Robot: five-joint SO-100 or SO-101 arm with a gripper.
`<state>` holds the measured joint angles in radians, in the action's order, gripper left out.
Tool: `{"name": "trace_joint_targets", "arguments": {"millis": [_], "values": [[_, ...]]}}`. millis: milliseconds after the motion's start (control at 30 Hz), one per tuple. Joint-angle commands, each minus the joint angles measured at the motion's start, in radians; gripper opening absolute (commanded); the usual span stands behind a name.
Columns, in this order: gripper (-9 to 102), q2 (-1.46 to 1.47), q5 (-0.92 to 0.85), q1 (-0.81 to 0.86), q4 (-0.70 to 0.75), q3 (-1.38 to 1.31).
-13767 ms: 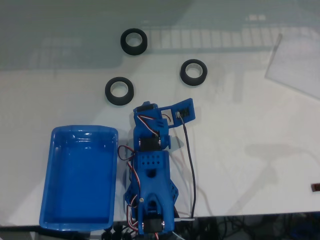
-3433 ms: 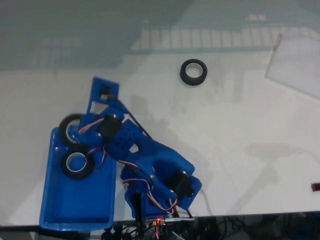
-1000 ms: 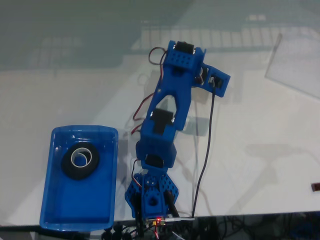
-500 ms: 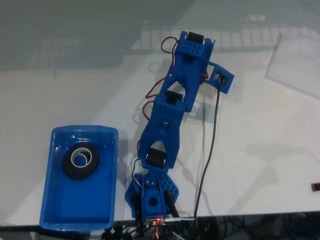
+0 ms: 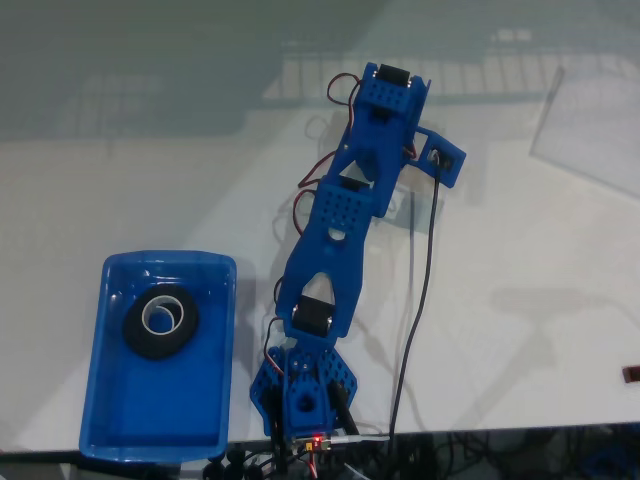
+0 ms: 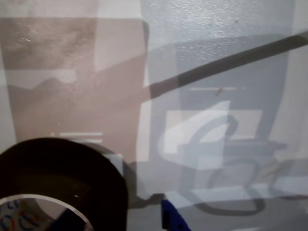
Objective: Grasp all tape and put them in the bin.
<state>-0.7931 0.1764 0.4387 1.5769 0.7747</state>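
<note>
In the wrist view a black roll of tape with a pale core is cut off at the bottom edge. The gripper is mostly hidden, but it is partly open. In the fixed view the blue bin holds what seems to be stacked tape.

Glossy blue plastic bin; matt black tape.

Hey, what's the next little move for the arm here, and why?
Probably lower the claw a little and close it on the roll of tape. In the wrist view the roll sits right at the claw on the table, one fingertip just outside its rim. The bin already holds tape.
</note>
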Motion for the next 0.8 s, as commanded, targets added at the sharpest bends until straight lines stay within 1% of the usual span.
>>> {"name": "trace_joint_targets", "arguments": {"millis": [0,133,200,467,567,767], "values": [[7,0.035,0.009,0.018,0.023,-0.106],[4,0.052,0.003,0.020,0.035,-0.124],[0,0.046,0.003,0.020,0.034,-0.126],[0,-0.020,-0.014,0.018,0.049,-0.114],[0,-0.098,-0.035,-0.002,0.086,-0.089],[0,-0.385,-0.084,-0.101,0.092,0.127]]}}
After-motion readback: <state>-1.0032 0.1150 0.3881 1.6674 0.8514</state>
